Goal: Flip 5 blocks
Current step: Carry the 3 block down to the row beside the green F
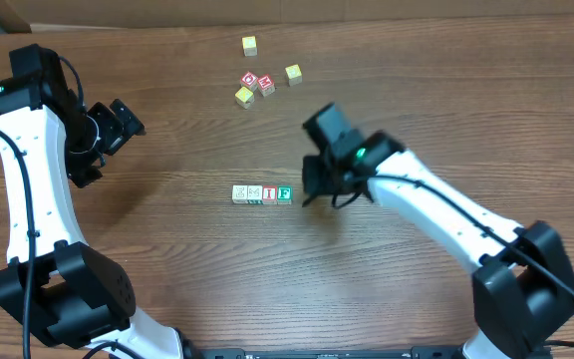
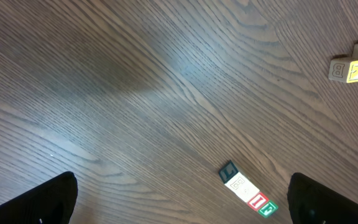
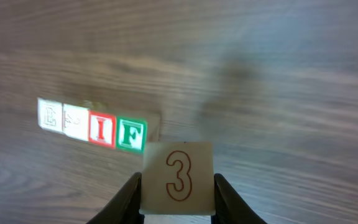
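A short row of alphabet blocks (image 1: 261,193) lies mid-table, ending in a red "I" (image 1: 269,193) and a green "F" (image 1: 284,193). The right wrist view shows the same row (image 3: 74,121) with the "I" (image 3: 102,129) and "F" (image 3: 131,134). Just right of the row, my right gripper (image 1: 315,187) is shut on a pale block printed with a red "3" (image 3: 178,177), held between both fingers above the table. My left gripper (image 1: 126,118) hangs open far to the left, nothing between its fingers (image 2: 42,200). It sees the row (image 2: 248,191) from a distance.
A loose cluster of cubes sits at the back: yellow-topped ones (image 1: 250,45) (image 1: 293,73) (image 1: 244,96) and two red-topped ones (image 1: 250,80) (image 1: 267,88). A yellow cube (image 2: 356,70) shows at the upper right of the left wrist view. The table is brown wood grain.
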Available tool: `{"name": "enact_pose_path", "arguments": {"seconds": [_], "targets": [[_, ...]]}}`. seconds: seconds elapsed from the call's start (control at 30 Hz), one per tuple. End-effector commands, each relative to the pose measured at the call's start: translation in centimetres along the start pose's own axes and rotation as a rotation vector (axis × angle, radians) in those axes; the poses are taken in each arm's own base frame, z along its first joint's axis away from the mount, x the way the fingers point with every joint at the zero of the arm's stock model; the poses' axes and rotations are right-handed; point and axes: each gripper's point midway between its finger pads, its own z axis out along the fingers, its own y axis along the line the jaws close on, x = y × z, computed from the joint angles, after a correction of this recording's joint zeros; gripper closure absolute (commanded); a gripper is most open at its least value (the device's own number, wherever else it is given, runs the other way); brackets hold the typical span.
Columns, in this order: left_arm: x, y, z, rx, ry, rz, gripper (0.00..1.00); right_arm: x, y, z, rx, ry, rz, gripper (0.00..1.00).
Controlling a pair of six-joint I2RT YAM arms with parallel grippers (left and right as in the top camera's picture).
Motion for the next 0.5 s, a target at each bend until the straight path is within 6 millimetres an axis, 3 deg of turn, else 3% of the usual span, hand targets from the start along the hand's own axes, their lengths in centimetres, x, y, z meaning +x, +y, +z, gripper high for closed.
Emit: {"name": "enact_pose_path", "arguments": {"seconds": [0.0, 0.23, 0.47], "targets": [[-0.3, -0.3, -0.9, 0.012, -0.030, 0.006, 0.00, 1.6, -0.3, 1.7, -0.002, 0.001, 0.042, 0.75], [-0.3, -0.3, -0.9, 0.012, -0.030, 0.006, 0.00, 1.9, -2.4, 4.1, 0.054, -0.100, 0.031, 0.75], [-0.3, -0.3, -0.9, 0.012, -0.030, 0.006, 0.00, 1.7, -1.8, 5.0, 0.007, -0.148, 0.052, 0.75]]}}
